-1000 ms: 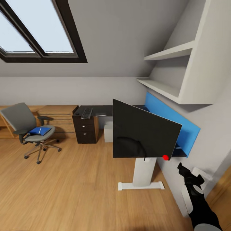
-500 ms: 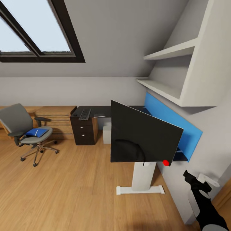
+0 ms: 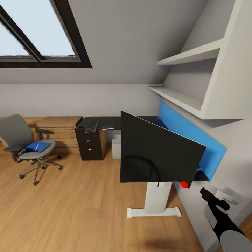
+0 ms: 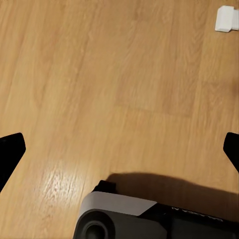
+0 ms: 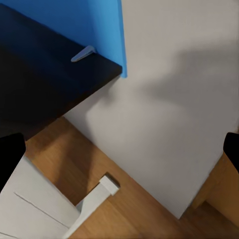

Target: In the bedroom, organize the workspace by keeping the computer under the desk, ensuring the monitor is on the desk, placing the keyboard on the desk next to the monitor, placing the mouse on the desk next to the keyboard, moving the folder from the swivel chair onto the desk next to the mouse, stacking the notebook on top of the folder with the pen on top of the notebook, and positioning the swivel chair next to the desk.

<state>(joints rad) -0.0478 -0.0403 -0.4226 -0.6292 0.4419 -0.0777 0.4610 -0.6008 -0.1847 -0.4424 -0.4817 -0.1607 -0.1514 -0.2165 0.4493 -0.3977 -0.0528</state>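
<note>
The black monitor (image 3: pixel 159 152) stands tilted at the near end of the black desk (image 3: pixel 112 120), which has a blue back panel (image 3: pixel 190 138) and a white leg (image 3: pixel 155 196). On the far part of the desk lie the keyboard (image 3: pixel 92 126), the small black mouse (image 3: pixel 81 126) and a pale flat notebook (image 3: pixel 107 127). The grey-white computer (image 3: pixel 116 144) sits under the desk. At the left, the swivel chair (image 3: pixel 24 138) carries the blue folder (image 3: pixel 37 146). The pen lies on the blue folder. My right gripper (image 3: pixel 205 193) is open beside the desk's near end (image 5: pixel 40 84). My left gripper (image 4: pixel 119 149) is open above bare floor.
Light wooden low cabinets (image 3: pixel 57 127) line the back wall behind the chair. White shelves (image 3: pixel 182 94) jut from the right wall above the desk. The desk's white foot (image 3: pixel 154 211) lies on the plank floor (image 3: pixel 77 203), which is open between chair and desk.
The camera has moved closer and turned slightly, so the chair and drawers sit further left in the picture. My right gripper shows lower and further right.
</note>
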